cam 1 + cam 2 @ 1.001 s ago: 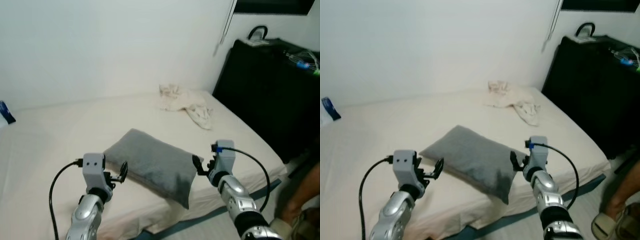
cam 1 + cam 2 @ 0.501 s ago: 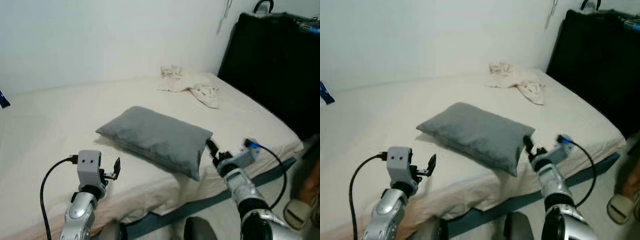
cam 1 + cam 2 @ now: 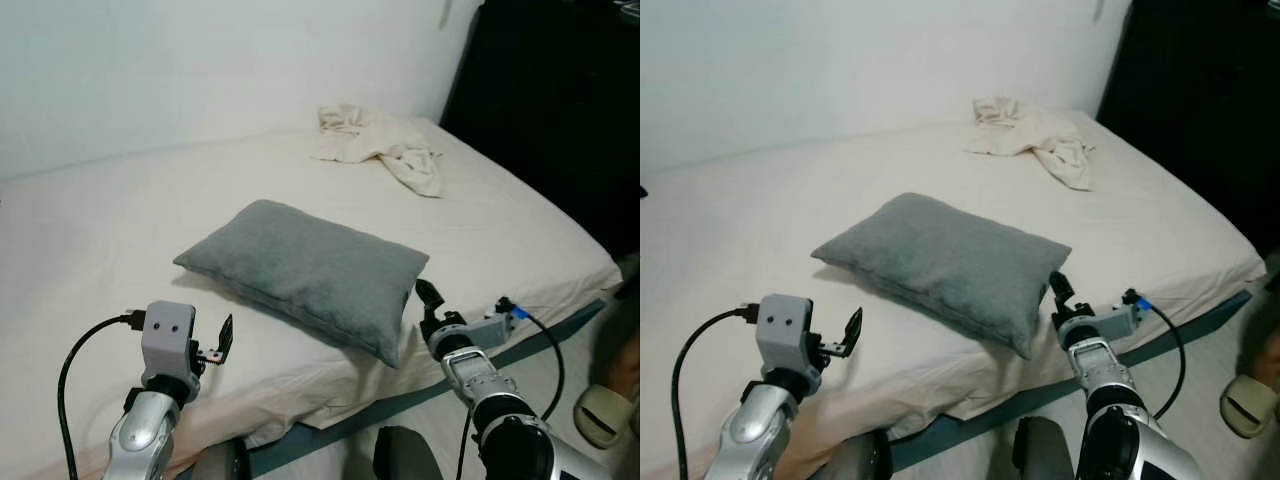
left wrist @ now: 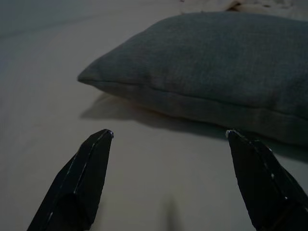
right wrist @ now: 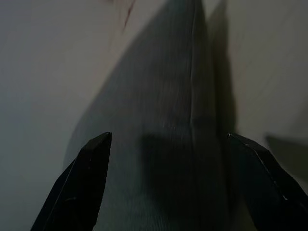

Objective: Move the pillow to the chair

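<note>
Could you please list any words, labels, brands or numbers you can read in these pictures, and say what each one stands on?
There is no readable text.
The grey pillow, the bed and the crumpled cream cloth are plain.
The grey housing of the left gripper carries small marks, too small to read.

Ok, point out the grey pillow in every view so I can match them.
Left eye view: pillow, centre, on the bed.
Right eye view: centre.
Left wrist view: upper right, beyond the fingers.
Right wrist view: middle, between the fingers.
Shared landmark: cream bed sheet.
</note>
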Available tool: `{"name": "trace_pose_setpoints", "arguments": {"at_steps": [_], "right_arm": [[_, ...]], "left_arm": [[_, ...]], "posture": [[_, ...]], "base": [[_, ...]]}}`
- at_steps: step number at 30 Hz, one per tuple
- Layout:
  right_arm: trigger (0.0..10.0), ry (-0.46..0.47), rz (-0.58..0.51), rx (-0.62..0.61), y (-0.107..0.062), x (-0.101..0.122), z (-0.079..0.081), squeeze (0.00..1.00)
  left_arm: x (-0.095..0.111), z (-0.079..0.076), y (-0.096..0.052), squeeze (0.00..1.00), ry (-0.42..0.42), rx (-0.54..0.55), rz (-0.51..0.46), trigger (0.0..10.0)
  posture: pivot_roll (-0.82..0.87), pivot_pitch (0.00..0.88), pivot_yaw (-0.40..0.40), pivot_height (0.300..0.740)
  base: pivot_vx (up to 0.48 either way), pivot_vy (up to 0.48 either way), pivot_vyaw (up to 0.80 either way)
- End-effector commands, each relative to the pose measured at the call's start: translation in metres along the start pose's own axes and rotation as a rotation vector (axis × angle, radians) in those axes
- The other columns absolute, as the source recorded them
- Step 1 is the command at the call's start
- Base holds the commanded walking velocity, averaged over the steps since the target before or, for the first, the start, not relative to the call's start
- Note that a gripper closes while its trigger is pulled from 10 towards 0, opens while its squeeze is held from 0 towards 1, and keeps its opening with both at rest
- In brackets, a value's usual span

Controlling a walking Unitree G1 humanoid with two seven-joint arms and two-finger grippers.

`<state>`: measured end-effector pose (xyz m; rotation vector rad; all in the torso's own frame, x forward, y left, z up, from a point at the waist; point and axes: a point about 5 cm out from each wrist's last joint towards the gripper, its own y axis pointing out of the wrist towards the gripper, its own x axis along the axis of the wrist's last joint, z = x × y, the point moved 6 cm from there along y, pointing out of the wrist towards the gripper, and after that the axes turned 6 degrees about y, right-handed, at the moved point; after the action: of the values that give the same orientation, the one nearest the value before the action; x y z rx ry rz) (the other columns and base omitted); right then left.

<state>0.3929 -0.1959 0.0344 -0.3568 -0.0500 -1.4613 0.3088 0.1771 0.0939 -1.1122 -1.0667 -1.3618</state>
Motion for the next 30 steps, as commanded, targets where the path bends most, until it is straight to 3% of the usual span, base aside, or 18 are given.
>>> {"name": "trace_pose_setpoints", "arguments": {"at_steps": [1,4,10,11,12,13,20,26,30], "right_arm": [[10.0,-0.008,0.06,-0.011,-0.001,-0.015,-0.003,0.0],[10.0,-0.006,0.159,0.036,-0.001,-0.039,0.002,0.0],[10.0,-0.045,0.244,0.044,-0.003,-0.061,0.001,0.0],[7.6,-0.061,0.249,0.029,-0.003,-0.063,-0.001,0.0],[7.6,-0.072,0.252,0.019,-0.003,-0.064,-0.002,0.0],[0.0,-0.079,0.254,0.018,-0.003,-0.065,-0.002,0.0],[0.0,-0.156,0.281,0.085,-0.003,-0.069,0.006,0.0],[0.0,-0.197,0.219,0.061,-0.003,-0.047,0.001,0.0],[0.0,-0.252,0.204,0.104,0.0,-0.034,0.011,0.0]], "left_arm": [[-0.003,0.006,-0.006,0.0,0.027,0.0,0.021,10.0],[0.001,0.011,-0.016,0.0,0.048,0.007,0.029,10.0],[0.005,0.013,-0.029,0.0,0.056,0.006,0.05,10.0],[0.004,0.012,-0.03,0.0,0.056,0.004,0.054,10.0],[0.004,0.012,-0.03,0.0,0.055,0.003,0.057,10.0],[0.004,0.012,-0.031,0.0,0.054,0.001,0.06,10.0],[0.004,0.001,-0.028,0.0,0.026,-0.028,0.075,10.0],[0.005,-0.007,-0.022,0.0,0.001,-0.044,0.075,10.0],[0.006,-0.011,-0.013,0.0,-0.009,-0.051,0.063,10.0]], "posture": [[0.16,0.173,-0.013,0.58],[0.18,0.202,-0.008,0.58],[0.2,0.239,0.0,0.58],[0.2,0.244,0.004,0.58],[0.2,0.244,0.004,0.58],[0.2,0.246,0.005,0.58],[0.18,0.245,0.005,0.58],[0.16,0.223,-0.001,0.58],[0.13,0.197,-0.009,0.58]], "base": [[0.0,0.0,0.0],[0.0,0.0,0.0],[0.0,0.0,0.0],[0.0,0.0,0.0],[0.0,0.0,0.0],[0.0,0.0,0.0],[0.0,0.0,0.0],[0.0,0.0,0.0],[0.0,0.0,0.0]]}}
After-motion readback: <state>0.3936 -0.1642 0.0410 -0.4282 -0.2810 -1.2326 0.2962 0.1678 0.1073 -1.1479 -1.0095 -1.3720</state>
